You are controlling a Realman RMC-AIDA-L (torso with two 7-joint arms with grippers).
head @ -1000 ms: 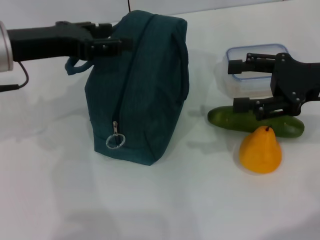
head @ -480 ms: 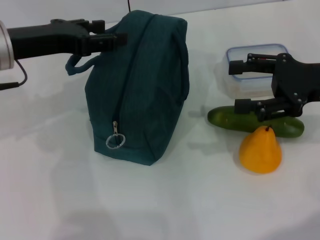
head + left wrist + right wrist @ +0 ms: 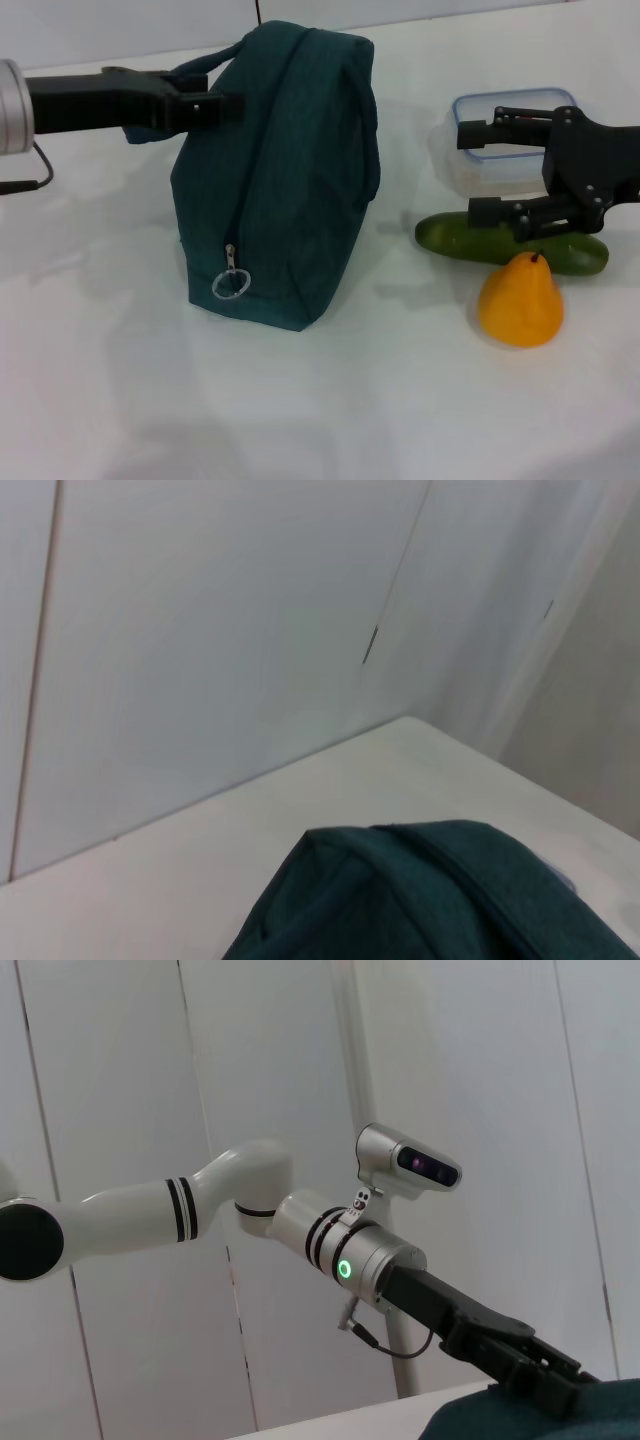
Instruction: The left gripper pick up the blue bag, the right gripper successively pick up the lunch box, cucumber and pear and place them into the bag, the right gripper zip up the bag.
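White worktop [image 3: 320, 400] spanning the scene, bounded at its far edge by pale panelled wall [image 3: 200, 630] with vertical seams, meeting at far corner.

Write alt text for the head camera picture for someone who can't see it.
The left hand is closing on a handle of the upright blue bag on a white table. The right hand hangs open over the lunch box, cucumber and pear.

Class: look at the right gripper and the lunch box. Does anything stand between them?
Nothing visible does. The right gripper hangs open right by the lunch box; the cucumber and pear lie nearer the camera, out of the way.
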